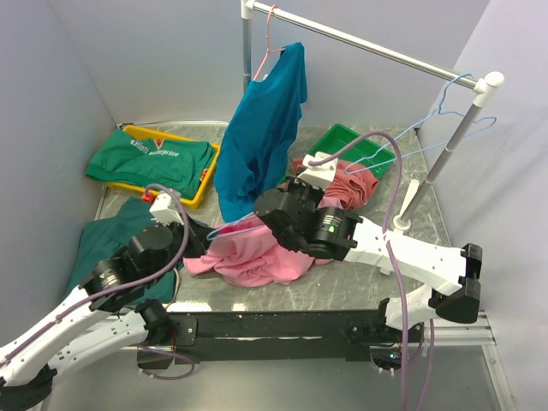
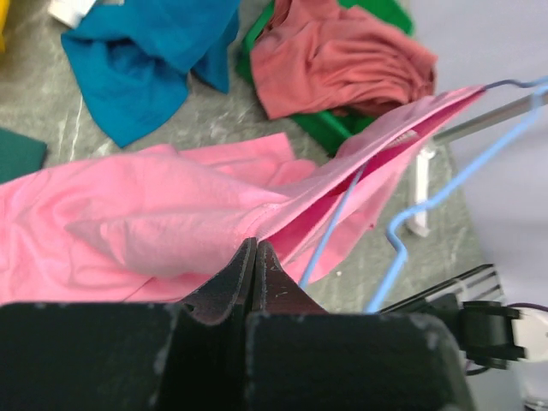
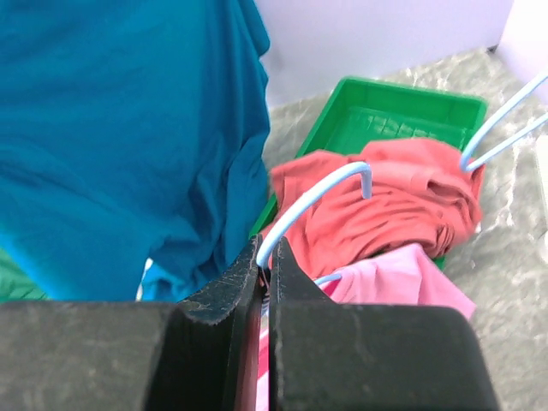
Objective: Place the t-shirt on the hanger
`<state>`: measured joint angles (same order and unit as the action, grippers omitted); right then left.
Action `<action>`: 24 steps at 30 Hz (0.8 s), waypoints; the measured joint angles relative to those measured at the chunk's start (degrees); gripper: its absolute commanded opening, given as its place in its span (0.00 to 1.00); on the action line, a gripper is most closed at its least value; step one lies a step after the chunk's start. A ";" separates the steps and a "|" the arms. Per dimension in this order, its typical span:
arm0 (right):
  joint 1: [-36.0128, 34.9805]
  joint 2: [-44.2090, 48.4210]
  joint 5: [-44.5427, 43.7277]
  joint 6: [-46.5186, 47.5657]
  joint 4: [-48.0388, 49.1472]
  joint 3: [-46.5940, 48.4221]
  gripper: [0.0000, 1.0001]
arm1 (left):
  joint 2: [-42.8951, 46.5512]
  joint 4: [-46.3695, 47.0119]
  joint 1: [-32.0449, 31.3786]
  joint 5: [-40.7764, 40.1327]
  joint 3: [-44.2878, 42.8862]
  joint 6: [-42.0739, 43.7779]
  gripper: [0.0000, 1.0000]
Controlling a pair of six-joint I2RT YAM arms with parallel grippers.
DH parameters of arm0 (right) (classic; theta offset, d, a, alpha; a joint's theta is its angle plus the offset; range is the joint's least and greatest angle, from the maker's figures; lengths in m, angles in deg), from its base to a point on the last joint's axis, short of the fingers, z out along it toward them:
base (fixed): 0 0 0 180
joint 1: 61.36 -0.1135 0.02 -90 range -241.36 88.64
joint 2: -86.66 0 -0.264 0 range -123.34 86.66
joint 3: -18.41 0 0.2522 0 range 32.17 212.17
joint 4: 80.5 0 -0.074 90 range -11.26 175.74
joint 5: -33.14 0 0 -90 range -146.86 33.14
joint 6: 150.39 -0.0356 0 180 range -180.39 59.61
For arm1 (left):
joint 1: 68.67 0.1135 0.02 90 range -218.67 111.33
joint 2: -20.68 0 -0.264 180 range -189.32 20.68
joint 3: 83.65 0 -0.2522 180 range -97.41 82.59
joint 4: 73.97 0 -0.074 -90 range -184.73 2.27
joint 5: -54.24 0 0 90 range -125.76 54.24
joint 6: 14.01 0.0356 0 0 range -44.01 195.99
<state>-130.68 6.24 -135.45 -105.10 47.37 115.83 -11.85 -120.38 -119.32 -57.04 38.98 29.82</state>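
Observation:
The bright pink t-shirt [image 1: 253,257] lies bunched on the table between my arms. It also shows in the left wrist view [image 2: 154,223] and the right wrist view [image 3: 394,278]. The light-blue wire hanger [image 1: 229,229] is partly inside it; one wire arm runs into the shirt's opening [image 2: 332,229]. My left gripper [image 1: 197,250] [image 2: 255,246] is shut on a fold of the t-shirt's fabric. My right gripper [image 1: 304,175] [image 3: 267,257] is shut on the hanger's neck, just below the hook [image 3: 312,195].
A teal shirt [image 1: 257,137] hangs on a pink hanger [image 1: 267,51] from the rack bar [image 1: 368,43]. A rose-red garment [image 1: 351,184] lies in the green tray [image 1: 342,137]. A green shirt [image 1: 150,158] lies on a yellow tray [image 1: 205,193]. A spare blue hanger hangs by the right post [image 1: 402,224].

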 measured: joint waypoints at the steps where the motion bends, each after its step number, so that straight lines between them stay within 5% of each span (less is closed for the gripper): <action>1: 0.28 -0.13 -0.33 1.44 1.36 0.02 0.00 | 0.13 -0.74 0.00 0.00 -1.44 0.04 0.01; 10: 3.30 -0.24 -2.21 23.12 25.55 -3.72 0.00 | 1.73 -5.49 0.00 -0.02 -5.57 0.50 0.01; 24: 2.93 -2.99 -4.68 44.65 46.34 -4.68 0.00 | -3.89 -6.58 0.00 1.88 -17.11 4.46 0.01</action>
<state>-127.75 3.25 -140.13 -60.44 93.71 111.15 -15.74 -126.95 -119.32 -55.16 21.86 34.28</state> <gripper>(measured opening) 0.058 0.021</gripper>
